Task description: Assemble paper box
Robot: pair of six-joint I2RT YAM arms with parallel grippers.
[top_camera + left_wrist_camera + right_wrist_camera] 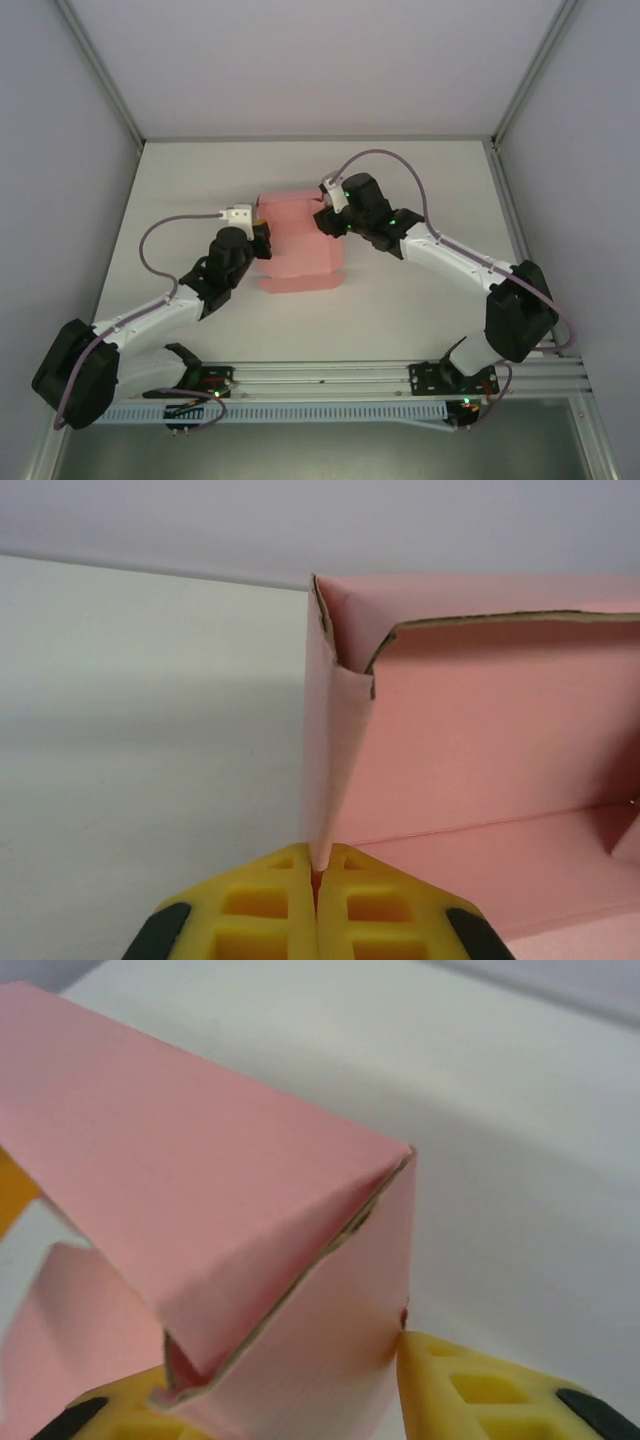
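The pale pink paper box (pixel 300 245) sits partly folded in the middle of the table, its walls raised and a flap lying flat toward the front. My left gripper (pixel 262 236) holds its left side; in the left wrist view the yellow fingers (pixel 262 910) are shut on a thin upright wall of the paper box (pixel 480 740). My right gripper (pixel 328 220) grips the right end. In the right wrist view the folded corner of the paper box (pixel 230 1210) fills the gap between the yellow fingers (pixel 480 1390), which press on it from both sides.
The white table (pixel 420 300) is ringed by grey walls and aluminium frame posts (pixel 100 75). A rail with the arm bases (pixel 330 380) runs along the near edge. Purple cables (pixel 385 155) loop over both arms.
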